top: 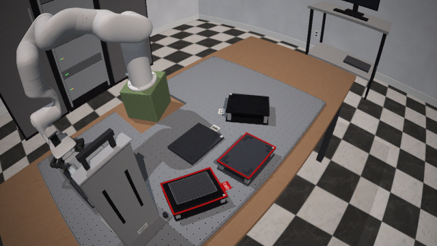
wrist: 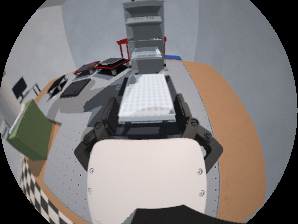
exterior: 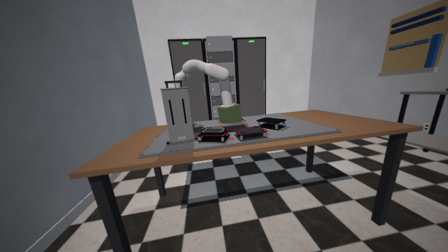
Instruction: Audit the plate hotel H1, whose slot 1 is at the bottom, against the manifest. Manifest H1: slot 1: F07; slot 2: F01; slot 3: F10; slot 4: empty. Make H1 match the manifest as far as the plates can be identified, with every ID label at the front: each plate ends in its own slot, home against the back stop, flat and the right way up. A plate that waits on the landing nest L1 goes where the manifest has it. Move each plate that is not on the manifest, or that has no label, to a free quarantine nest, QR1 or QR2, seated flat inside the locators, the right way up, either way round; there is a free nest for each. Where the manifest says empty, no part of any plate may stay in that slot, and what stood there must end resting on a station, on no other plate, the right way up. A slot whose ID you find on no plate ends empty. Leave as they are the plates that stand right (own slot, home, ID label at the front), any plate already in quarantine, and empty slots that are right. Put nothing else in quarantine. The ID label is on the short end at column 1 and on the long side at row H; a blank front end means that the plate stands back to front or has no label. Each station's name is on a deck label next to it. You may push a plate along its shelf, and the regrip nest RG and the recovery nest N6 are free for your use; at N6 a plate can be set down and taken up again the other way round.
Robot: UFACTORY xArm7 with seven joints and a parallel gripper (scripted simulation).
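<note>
The plate hotel H1 point(top: 114, 178) is a grey tower with a black handle at the front left of the mat. It also shows in the exterior view point(exterior: 176, 113) and in the wrist view point(wrist: 144, 19). My gripper point(top: 65, 162) is low at the hotel's open front, shut on a white well plate point(wrist: 144, 99) by its long sides. The gripper point(wrist: 144, 121) holds the plate level, its far end pointing at the hotel's lower shelves. I cannot tell whether that end is still on a shelf. No ID label is readable.
A red-framed quarantine nest point(top: 194, 189) holds a dark gridded plate. The second red-framed nest point(top: 246, 155) is empty. A flat black nest point(top: 195, 141) and a raised black nest point(top: 247, 107) stand behind them. The arm's green base block point(top: 146, 96) is at the back.
</note>
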